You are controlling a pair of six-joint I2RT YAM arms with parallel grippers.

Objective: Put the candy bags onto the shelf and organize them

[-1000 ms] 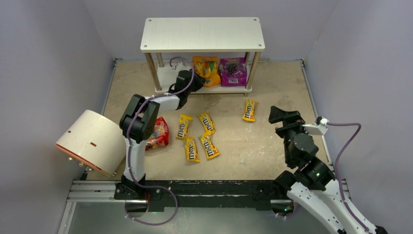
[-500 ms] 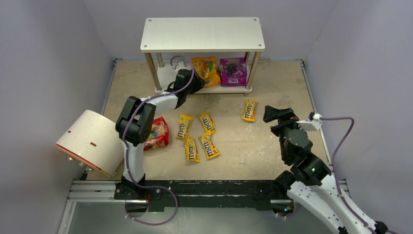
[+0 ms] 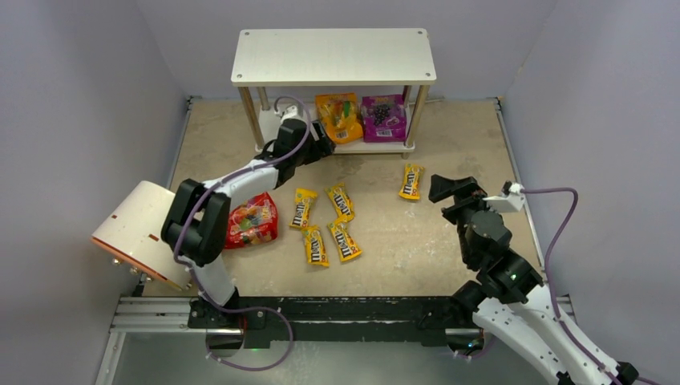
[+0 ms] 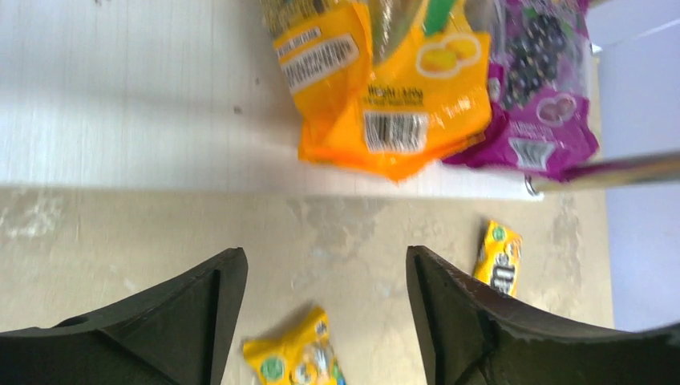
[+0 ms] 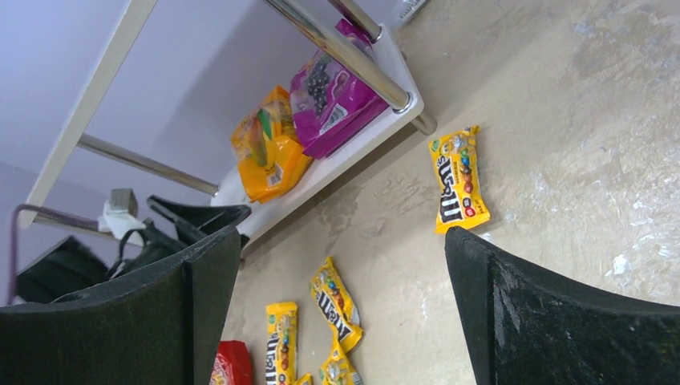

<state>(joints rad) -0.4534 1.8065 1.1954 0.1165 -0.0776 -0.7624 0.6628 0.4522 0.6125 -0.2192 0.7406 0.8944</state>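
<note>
1. Here, the small two-tier shelf (image 3: 333,56) of white boards and silver metal posts stood at the far side of the beige worktop (image 3: 457,136).
2. On its lower board lay the glossy orange candy pouch (image 3: 340,116), and touching it on the right was the glossy purple candy pouch (image 3: 383,116). In the left wrist view the orange one overlapped the purple one's edge.
3. The left pincer (image 4: 321,265) hovered just in front of that lower board, near the orange pouch. Its jaws were spread wide with nothing between them.
4. The glossy red candy pouch (image 3: 250,220) lay on the worktop beside the left arm's elbow, near the white-and-orange cylinder (image 3: 144,233) that rested on its side at the left edge.
5. Four narrow yellow M&M's packets (image 3: 340,200) lay close together in the middle of the worktop, just right of the red pouch.
6. A fifth yellow M&M's packet (image 3: 411,180) lay apart from them, in front of the shelf's right front post.
7. The right pincer (image 5: 341,241) hung above the worktop near that fifth packet, with its jaws fully apart and empty.
</note>
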